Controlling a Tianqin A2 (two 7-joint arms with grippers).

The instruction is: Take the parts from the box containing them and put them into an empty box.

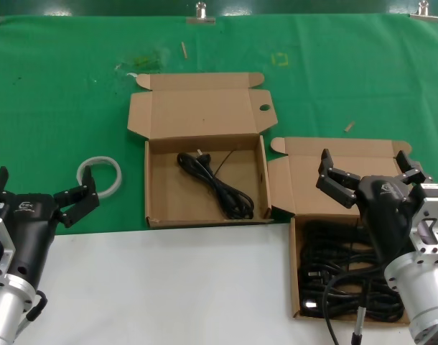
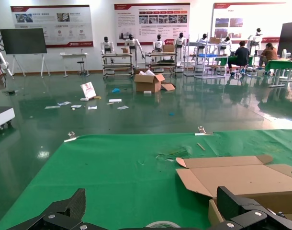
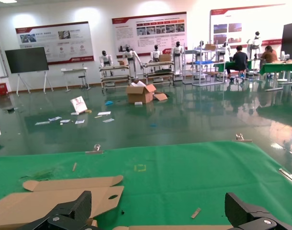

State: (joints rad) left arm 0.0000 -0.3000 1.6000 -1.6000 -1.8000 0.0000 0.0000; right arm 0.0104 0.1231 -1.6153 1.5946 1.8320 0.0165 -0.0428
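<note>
The right cardboard box lies open and holds a heap of black power cords. The middle cardboard box lies open with one black cord coiled inside. My right gripper is open and empty, hovering over the right box's raised lid. In the right wrist view my right gripper is spread wide, with the middle box's lid to one side. My left gripper is open and empty at the table's front left, also seen in the left wrist view.
A white ring lies on the green cloth beside my left gripper; it also shows in the left wrist view. Small wood scraps lie on the cloth. White tabletop runs along the front.
</note>
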